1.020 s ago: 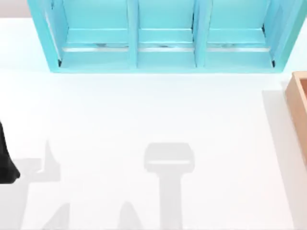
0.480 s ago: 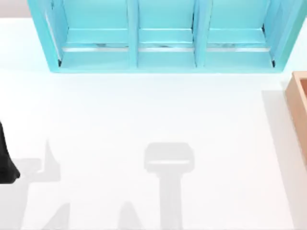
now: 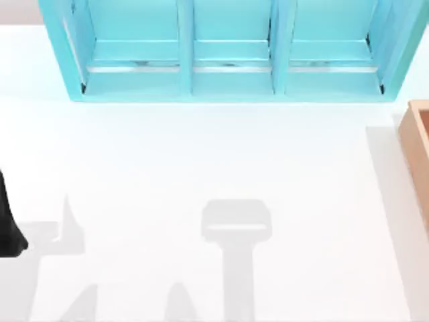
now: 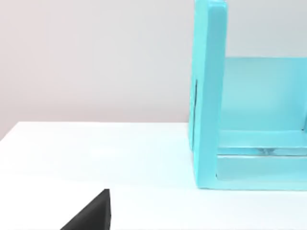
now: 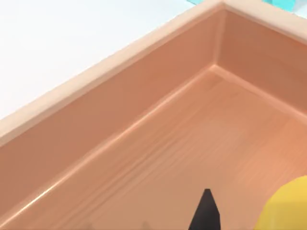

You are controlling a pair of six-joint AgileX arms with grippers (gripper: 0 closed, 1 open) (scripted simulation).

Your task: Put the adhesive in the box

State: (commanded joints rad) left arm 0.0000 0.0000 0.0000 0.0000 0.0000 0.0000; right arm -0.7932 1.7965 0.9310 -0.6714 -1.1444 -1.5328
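Top view shows a wide white worktop [image 3: 201, 161] lying bare across its middle, marked by grey shadows toward the near edge. A teal three-bay shelf unit [image 3: 231, 50] stands along the far edge, its open bays facing the worktop. At the right edge, a corner of the tan wooden box [image 3: 417, 137] juts into sight, close beside the shelf unit's right end. At the left edge a dark part of the left arm [image 3: 8, 225] sits low beside the worktop's left side, parked; whether its fingers are wide or narrow cannot be told. From the left wrist view, the shelf unit's end wall [image 4: 208, 96] rises upright from the worktop [image 4: 96, 148], with open white surface running from it toward the dark tip of the left gripper [image 4: 93, 213] at the picture's lower margin. From the right wrist view, the camera looks down into the box [image 5: 110, 62]: a thick pale rim, reddish-brown inner walls meeting at a corner, and a bare wood-grain floor. White worktop [image 5: 62, 38] lies just outside the rim. One dark fingertip of the right gripper [image 5: 206, 211] points over the box floor, and just beside it the orange-yellow body of the adhesive [image 5: 288, 206] shows, inside the line of the box walls. Whether the bottle touches the floor, and whether the right gripper is clamped on it or parted from it, cannot be told.
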